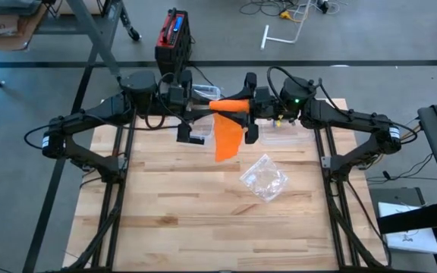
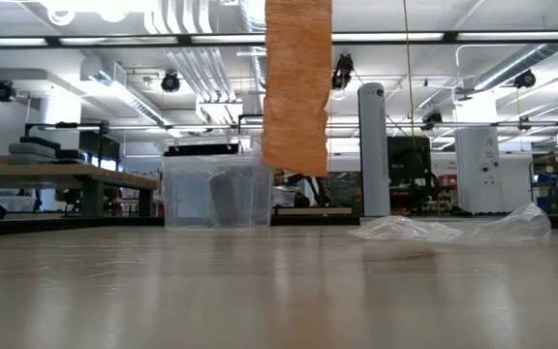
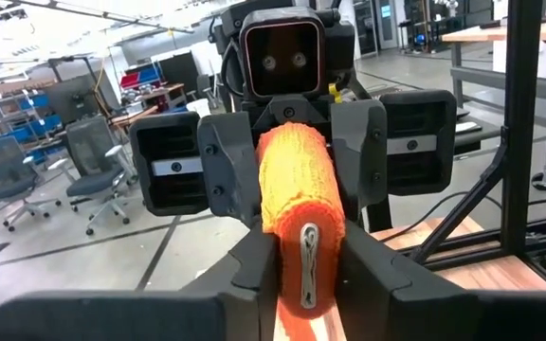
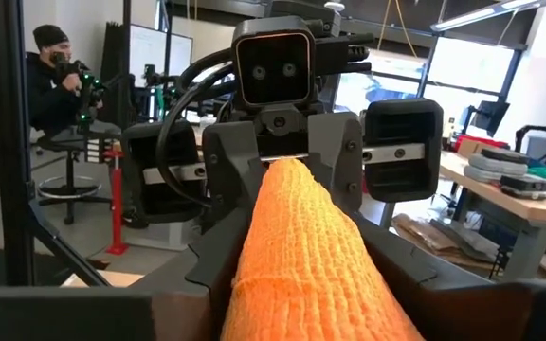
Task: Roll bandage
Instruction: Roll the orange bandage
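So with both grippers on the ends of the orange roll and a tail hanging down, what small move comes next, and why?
Probably a turn of the bandage roll about its long axis, to wind up the loose tail. The left gripper and right gripper clamp opposite ends, holding it level above the table, and the tail hangs free, clear of the surface in the low view.

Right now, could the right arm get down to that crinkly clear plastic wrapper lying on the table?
Probably not at once. The clear wrapper lies unobstructed on the table, but the right gripper and left gripper both grip the orange bandage roll in the air; it would have to let go first.
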